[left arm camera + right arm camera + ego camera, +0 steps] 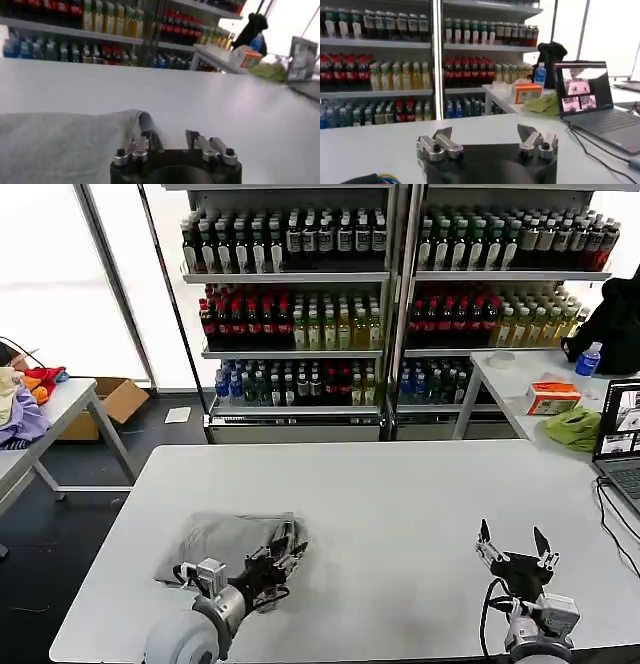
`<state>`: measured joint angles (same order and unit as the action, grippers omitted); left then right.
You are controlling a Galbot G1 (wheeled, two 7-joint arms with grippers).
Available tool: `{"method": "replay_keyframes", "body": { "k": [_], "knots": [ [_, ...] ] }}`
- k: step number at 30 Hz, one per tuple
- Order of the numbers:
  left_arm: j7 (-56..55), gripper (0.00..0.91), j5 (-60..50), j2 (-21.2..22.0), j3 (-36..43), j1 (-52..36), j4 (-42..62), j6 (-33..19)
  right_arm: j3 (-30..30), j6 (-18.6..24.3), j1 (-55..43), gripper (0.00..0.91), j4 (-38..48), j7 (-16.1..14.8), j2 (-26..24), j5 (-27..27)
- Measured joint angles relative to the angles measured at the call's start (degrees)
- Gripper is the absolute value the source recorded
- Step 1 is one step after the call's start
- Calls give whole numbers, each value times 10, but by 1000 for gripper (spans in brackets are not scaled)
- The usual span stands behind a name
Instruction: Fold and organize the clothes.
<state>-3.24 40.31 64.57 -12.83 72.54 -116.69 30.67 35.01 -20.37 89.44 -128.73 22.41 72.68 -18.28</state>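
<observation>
Grey shirt (pixel 225 546) lies folded flat on left side of white tabletop (pixel 400 514), near front edge. Left pincer (pixel 284 556) sits at shirt's right edge, fingers apart, touching cloth fold. Right pincer (pixel 515 546) waits well apart on right, fingers wide apart, holding nothing. Good next move: pinch one edge only, lift slow, keep fold flat

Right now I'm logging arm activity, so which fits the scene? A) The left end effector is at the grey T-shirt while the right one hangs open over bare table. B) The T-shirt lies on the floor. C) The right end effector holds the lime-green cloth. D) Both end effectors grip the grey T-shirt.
A: the left end effector sits at the edge of the flat-folded grey T-shirt, while the right end effector hangs open above the white table, apart from it.
</observation>
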Motion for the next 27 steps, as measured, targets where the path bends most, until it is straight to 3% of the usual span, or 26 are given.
{"method": "replay_keyframes", "body": {
  "k": [11, 27],
  "knots": [
    [-52, 907, 146, -24, -67, -12, -48, -12, -12, -8, -23, 907, 12, 0, -14, -7],
    [-50, 907, 45, -52, -162, 9, 29, -46, -30, -7, -37, 907, 20, -1, -24, -13]
  ]
}}
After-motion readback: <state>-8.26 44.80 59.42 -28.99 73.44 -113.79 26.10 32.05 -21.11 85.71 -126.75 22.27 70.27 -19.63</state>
